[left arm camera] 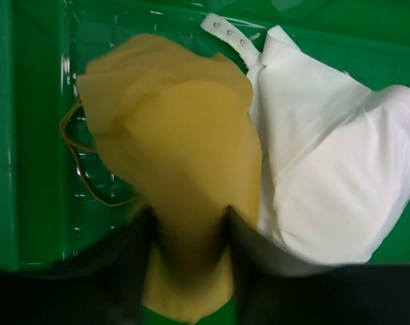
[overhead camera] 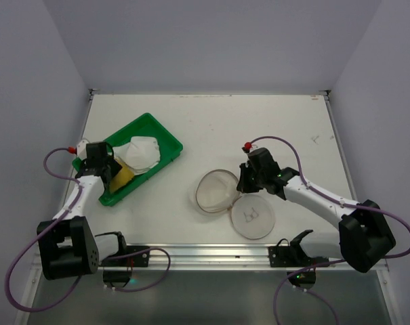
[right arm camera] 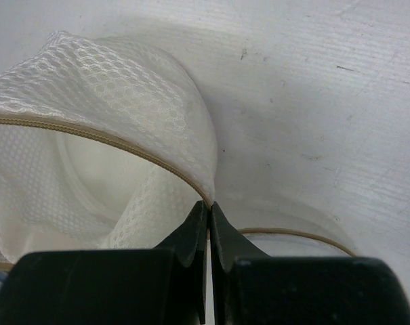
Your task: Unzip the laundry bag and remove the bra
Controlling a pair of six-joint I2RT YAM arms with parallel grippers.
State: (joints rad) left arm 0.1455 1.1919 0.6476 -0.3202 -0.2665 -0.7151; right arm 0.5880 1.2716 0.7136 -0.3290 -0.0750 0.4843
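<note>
Laundry bag point(overhead camera: 252, 217) unzipped, yellow bra point(left arm camera: 177, 135) out
Right jaws are pinched tight on the bag's rim mid-frame, steadying it. Left jaws let go of the bra at the green tray point(overhead camera: 165, 137), left of frame.

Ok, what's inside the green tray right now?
The green tray holds a yellow bra, being released by the left gripper, and a white bra beside it. The floor beneath them is covered, so anything underneath can't be seen.
</note>
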